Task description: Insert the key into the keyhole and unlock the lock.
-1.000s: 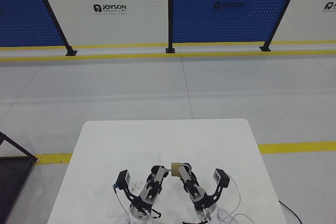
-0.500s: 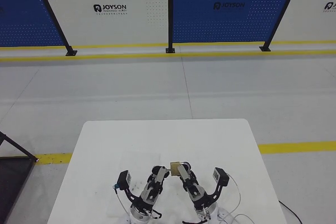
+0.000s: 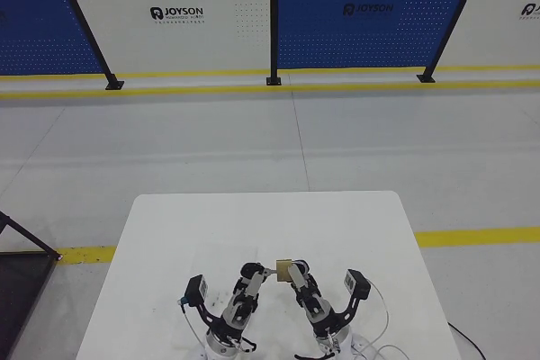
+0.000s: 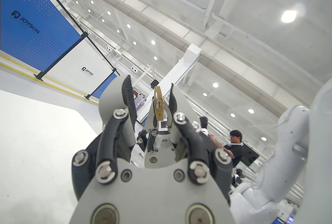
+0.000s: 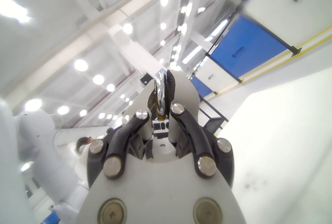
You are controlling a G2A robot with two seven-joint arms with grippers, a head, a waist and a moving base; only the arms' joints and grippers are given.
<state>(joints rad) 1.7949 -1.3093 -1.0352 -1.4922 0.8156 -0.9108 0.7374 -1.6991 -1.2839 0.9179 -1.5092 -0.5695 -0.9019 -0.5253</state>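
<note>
Right gripper (image 5: 162, 77) clamped on the lock (image 5: 161, 96) over the white table (image 3: 252, 225), left gripper (image 4: 149, 82) spread apart beside it

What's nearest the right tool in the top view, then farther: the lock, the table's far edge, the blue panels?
1. lock: held in the right tool.
2. table's far edge: ahead of it.
3. blue panels: far back, across the floor.

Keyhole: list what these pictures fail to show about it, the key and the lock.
Keyhole: top view, the lock is too small, between left gripper and right gripper.
Lock body: right wrist view, mostly behind the fingers and shackle.
Key: left wrist view, brass piece edge-on; key or lock, unclear.
</note>
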